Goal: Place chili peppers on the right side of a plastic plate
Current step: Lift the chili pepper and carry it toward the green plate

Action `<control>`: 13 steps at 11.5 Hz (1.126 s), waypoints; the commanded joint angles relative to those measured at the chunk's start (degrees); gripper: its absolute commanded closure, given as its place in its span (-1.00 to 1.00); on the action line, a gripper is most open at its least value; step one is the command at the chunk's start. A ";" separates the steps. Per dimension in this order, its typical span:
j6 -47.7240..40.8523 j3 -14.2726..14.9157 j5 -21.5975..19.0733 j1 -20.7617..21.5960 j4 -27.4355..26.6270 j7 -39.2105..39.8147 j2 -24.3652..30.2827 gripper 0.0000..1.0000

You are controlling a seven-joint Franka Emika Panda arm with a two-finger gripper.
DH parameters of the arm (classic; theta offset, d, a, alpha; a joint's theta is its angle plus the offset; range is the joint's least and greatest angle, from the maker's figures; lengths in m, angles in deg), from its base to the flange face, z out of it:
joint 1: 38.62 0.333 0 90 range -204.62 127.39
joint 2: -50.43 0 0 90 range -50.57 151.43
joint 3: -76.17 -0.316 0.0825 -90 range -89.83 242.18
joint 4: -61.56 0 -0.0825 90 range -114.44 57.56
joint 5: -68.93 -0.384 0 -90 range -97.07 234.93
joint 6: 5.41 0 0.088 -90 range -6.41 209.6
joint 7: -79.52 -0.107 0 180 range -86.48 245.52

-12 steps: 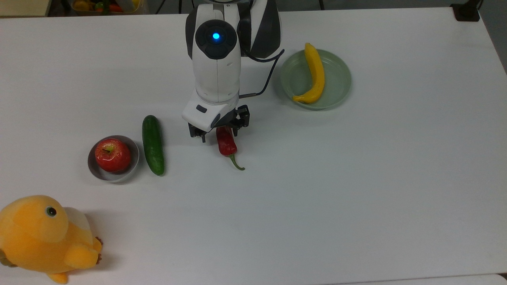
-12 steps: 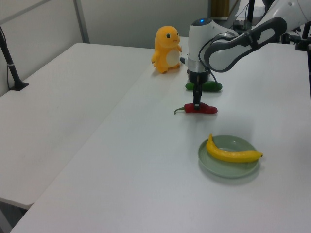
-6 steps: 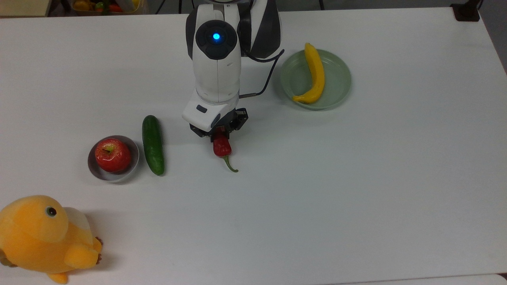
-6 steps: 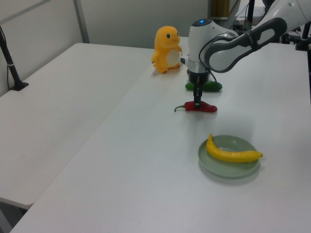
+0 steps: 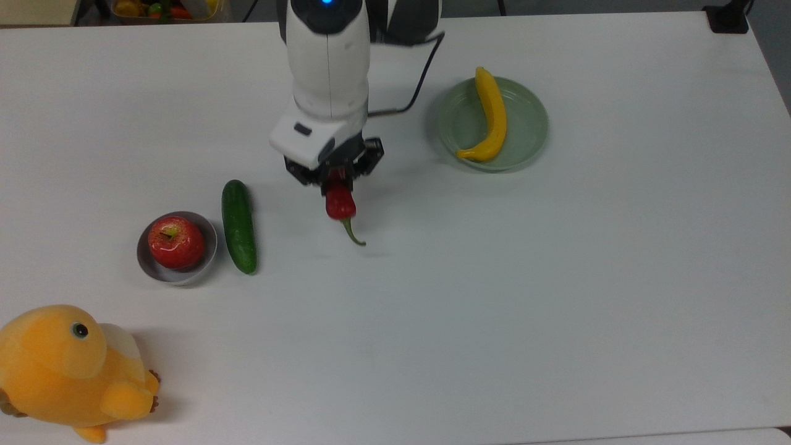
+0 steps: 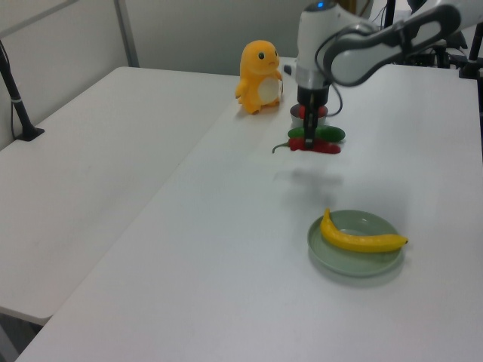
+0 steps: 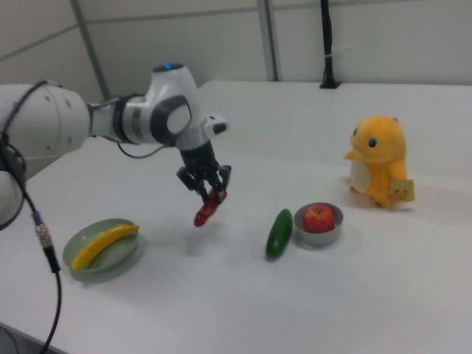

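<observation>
Currently the gripper [image 5: 334, 176] is clamped on the chili peppers [image 5: 340, 204], a single dark-red chili held clear of the white table [image 5: 556, 278]; in the right view the chili [image 7: 204, 212] hangs tilted below the fingers with its shadow on the table beneath, and in the left view it [image 6: 315, 146] sits level in the gripper [image 6: 308, 139] with the green stem curling toward the left view's left. Taking the chili as landmark in the top view: the stem points toward the bottom edge; the dark-green cucumber [image 5: 238, 225] lies on the table to its left, well apart; just beyond the cucumber, nearly touching it, stands the grey bowl [image 5: 177, 248] holding a red apple [image 5: 176, 241]. Up and to the chili's right sits the plastic plate [image 5: 525, 117], pale green, with a yellow banana [image 5: 489, 117] lying across it. Far off toward the lower left corner sits an orange plush toy [image 5: 68, 371].
</observation>
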 commanded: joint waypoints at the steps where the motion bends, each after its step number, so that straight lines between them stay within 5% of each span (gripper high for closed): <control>1: -13.25 0.01 -1.73 0.20 -1.98 -1.26 9.55 0.54; 3: -23.27 0.01 -2.18 0.46 -3.46 -1.08 14.56 0.54; 7: -23.76 -2.00 -2.71 1.96 -16.72 -1.17 23.97 0.53; 13: -1.92 -12.72 -2.54 2.04 -31.84 -15.11 21.81 0.53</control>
